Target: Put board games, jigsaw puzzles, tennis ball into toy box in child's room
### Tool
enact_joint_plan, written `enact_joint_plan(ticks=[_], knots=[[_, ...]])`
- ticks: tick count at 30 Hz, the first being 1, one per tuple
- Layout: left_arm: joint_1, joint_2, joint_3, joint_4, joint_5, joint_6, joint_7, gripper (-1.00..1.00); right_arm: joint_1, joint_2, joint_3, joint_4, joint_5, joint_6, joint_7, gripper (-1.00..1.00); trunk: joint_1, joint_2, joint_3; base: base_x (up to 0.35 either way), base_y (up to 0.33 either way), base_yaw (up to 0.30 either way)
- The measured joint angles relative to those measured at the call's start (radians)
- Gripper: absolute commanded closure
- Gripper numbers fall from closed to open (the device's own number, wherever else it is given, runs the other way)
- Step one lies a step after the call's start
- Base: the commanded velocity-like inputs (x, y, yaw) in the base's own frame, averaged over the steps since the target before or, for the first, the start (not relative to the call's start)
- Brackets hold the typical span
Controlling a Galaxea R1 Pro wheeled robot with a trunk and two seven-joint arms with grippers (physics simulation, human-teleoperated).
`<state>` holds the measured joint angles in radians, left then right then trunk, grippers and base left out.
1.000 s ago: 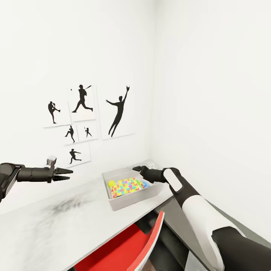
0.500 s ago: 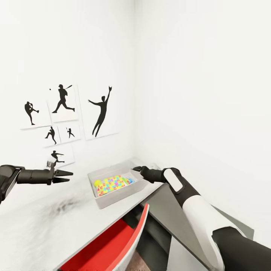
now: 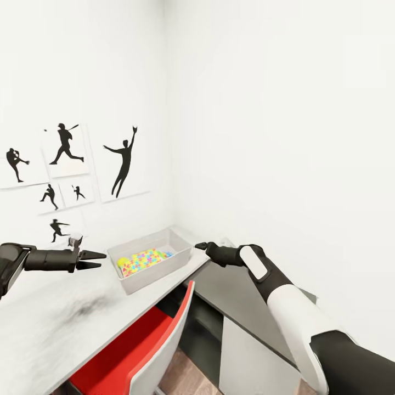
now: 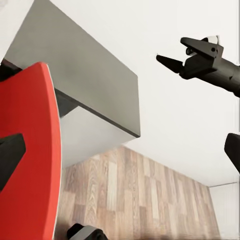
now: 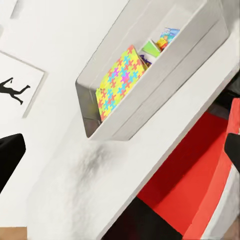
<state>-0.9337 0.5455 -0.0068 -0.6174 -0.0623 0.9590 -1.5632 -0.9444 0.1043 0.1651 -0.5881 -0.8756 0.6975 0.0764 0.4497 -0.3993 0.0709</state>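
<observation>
The white worktop point(image 3: 49, 323) runs along the wall to the corner, where its lower dark-grey section point(image 3: 241, 299) turns off beside the toy box. The red-and-white chair point(image 3: 148, 351) stands pushed in under the worktop's front edge, just short of the toy box. The toy box point(image 3: 151, 262) sits on the worktop close to the corner, with black silhouette pictures point(image 3: 123, 159) on the wall behind it. Inside it a jigsaw puzzle point(image 5: 120, 77) lies tilted on top, a printed board game point(image 5: 167, 36) shows at one end, and the tennis ball point(image 3: 122, 261) rests at the end farther from the corner.

The left gripper point(image 3: 93, 259) hangs in the air in front of the worktop, by the chair, fingers spread and holding nothing. The right gripper point(image 3: 201, 246) hovers well out in front of the toy box; its fingers point(image 4: 170, 62) stand apart, empty.

Judging by what lies in the toy box, the step in hand is probably going for the games on the bed, which these pictures do not cover. To do that well, keep both arms clear of the toy box rim as the base turns, keep the elbows in so nothing clips the chair back, and leave the fingers parted for the next flat box.
</observation>
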Motion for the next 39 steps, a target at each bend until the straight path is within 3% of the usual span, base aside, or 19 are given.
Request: enact_joint_plan(ticks=[18, 24, 32, 34, 39], knots=[[0.004, 0.001, 0.001, 0.0, 0.0, 0.0, 0.0, -1.0, 0.027, 0.0, -0.002, 0.0, 0.0, -0.001, 0.001, -1.0, 0.0, 0.0, 0.0, -0.227, 0.0, -0.278], [0.004, 0.019, -0.001, 0.0, 0.0, -0.013, 0.0, -1.0, 0.03, -0.001, -0.002, -0.001, 0.0, -0.001, 0.001, -1.0, 0.0, 0.0, 0.0, -0.318, 0.0, -0.278], [0.011, 0.028, 0.0, 0.0, 0.001, -0.037, 0.0, -1.0, 0.094, -0.002, 0.0, -0.054, 0.002, -0.043, 0.022, -1.0, 0.0, 0.0, 0.0, -0.18, 0.0, -0.278], [0.012, 0.029, -0.001, 0.0, 0.0, -0.039, 0.0, -1.0, 0.151, -0.017, 0.001, -0.114, 0.004, -0.051, 0.038, -1.0, 0.0, 0.0, 0.0, -0.025, 0.0, -0.279], [0.021, 0.029, -0.001, 0.0, 0.0, -0.04, 0.0, -1.0, 0.263, -0.099, 0.003, -0.278, 0.003, -0.058, 0.075, -1.0, 0.0, 0.0, 0.0, -0.008, 0.0, -0.279]])
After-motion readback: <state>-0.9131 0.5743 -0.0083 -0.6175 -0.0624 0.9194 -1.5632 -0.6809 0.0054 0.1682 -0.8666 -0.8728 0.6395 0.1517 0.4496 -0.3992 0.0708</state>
